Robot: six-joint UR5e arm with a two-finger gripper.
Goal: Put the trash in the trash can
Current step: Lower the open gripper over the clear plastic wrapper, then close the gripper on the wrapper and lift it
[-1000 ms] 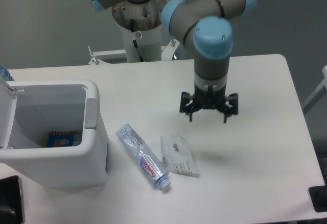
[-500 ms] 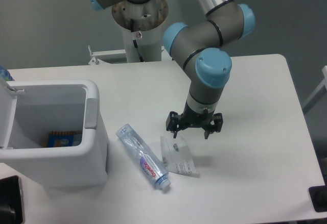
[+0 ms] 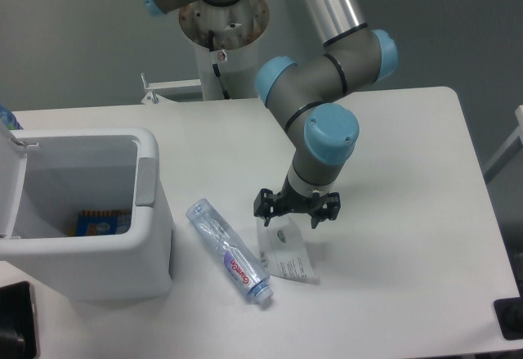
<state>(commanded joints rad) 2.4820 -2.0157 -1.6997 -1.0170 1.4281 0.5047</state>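
White plastic makes up the bin (image 3: pixel 122 244), a boxy shape with rounded corners that is sitting at the counter's (image 3: pixel 409 146) left edge with its lid (image 3: pixel 6 187) hanging open to the left and a grey tab (image 3: pixel 145 181) showing on its right rim. A flat blue-and-orange packet (image 3: pixel 102 222) is lying on the bottom inside it.

Just right of the bin, the bottle (image 3: pixel 229 250) is lying on its side on the smooth white counter, crushed and clear, its blue-purple label near the blue cap, which is pointing toward the lower right. Close beside it, not quite touching, the wrapper (image 3: pixel 288 251) is lying flat and crinkled, clear with small dark print.

The hand (image 3: pixel 296 210) is hanging over the wrapper's upper end, black fingers (image 3: pixel 263 204) spread apart and pointing down, holding nothing; the tips are not touching the wrapper. The arm (image 3: pixel 323 97) above it is grey with pale blue joint caps, bending down from a silver tube.
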